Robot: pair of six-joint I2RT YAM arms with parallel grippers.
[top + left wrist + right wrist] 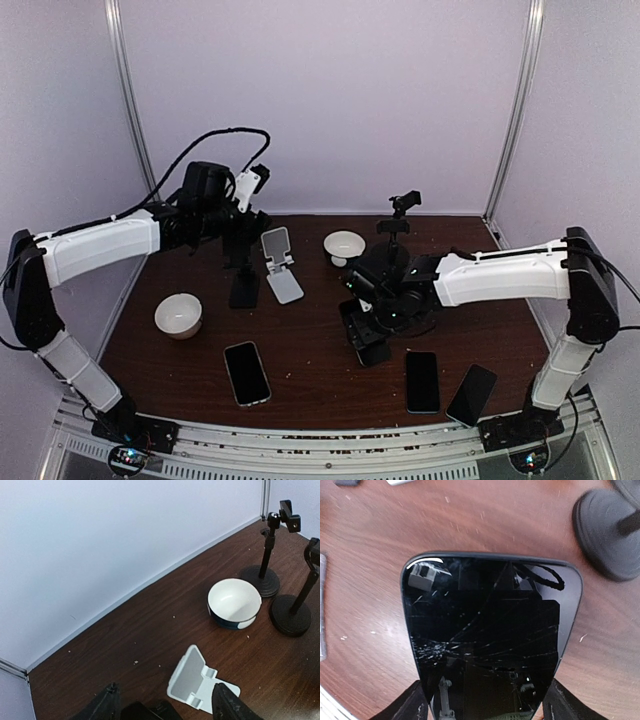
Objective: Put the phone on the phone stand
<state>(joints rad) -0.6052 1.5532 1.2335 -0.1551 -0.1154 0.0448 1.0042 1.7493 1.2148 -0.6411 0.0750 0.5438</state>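
Phone [490,630] — cracked — in right hand [485,702]

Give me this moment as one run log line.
right claw: gripping cracked phone | left claw: near white stand, grip unclear | placement: not yet done

Glossy cracked-glass phone [490,640], wood-grain table [470,520] (shiny), white plastic stand [190,680]
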